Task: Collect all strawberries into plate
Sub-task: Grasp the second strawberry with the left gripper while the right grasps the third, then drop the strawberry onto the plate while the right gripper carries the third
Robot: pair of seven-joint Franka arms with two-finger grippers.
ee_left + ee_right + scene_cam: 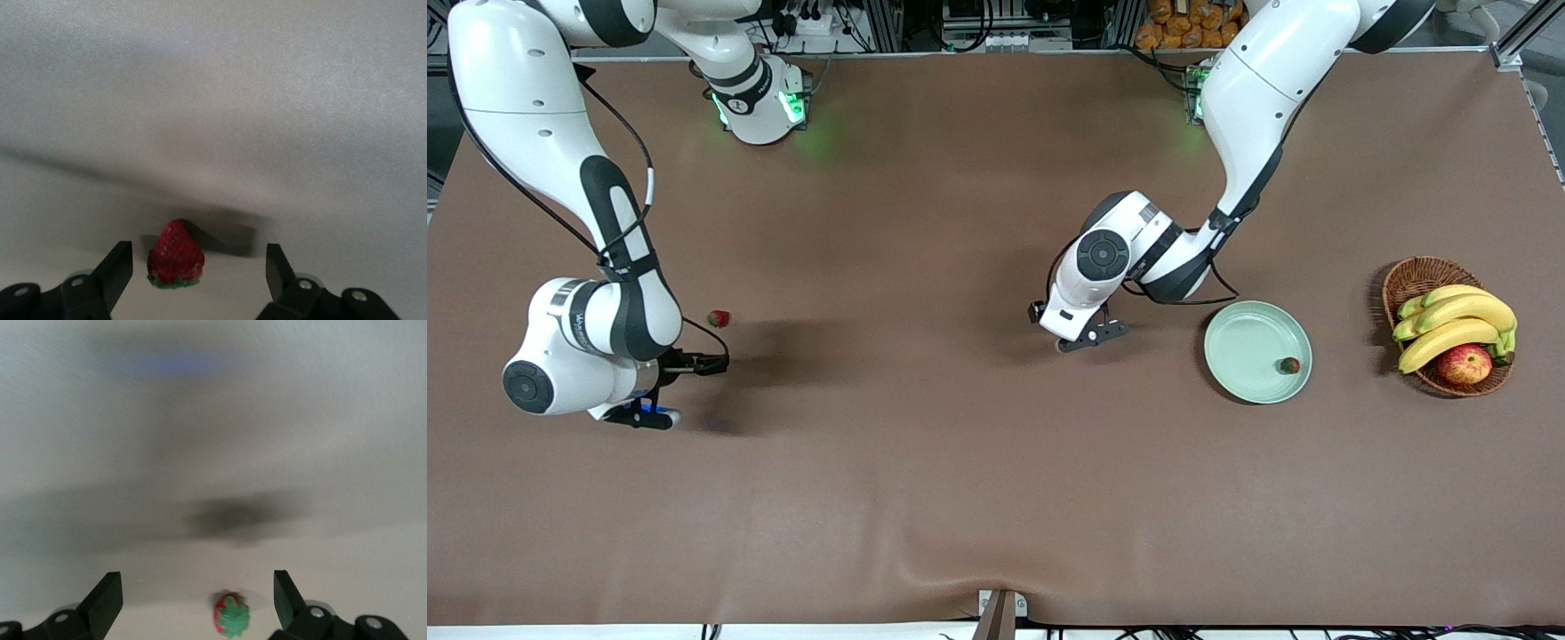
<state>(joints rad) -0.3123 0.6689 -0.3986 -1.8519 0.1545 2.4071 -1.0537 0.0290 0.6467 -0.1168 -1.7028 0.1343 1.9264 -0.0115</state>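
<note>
The plate point(1245, 342) is sitting beside the basket point(1405, 276) with one strawberry point(1288, 365) already lying in it, so one is done and two are waiting. The left gripper point(193, 267) is straddling a second berry point(175, 257) on the table, fingers apart. The right gripper point(197, 597) is hovering wide open over the third strawberry point(231, 615).

Matt brown cloth table point(925, 498), woven wicker basket point(1409, 276), smooth glossy plate point(1240, 356), white glossy-plastic arms.
</note>
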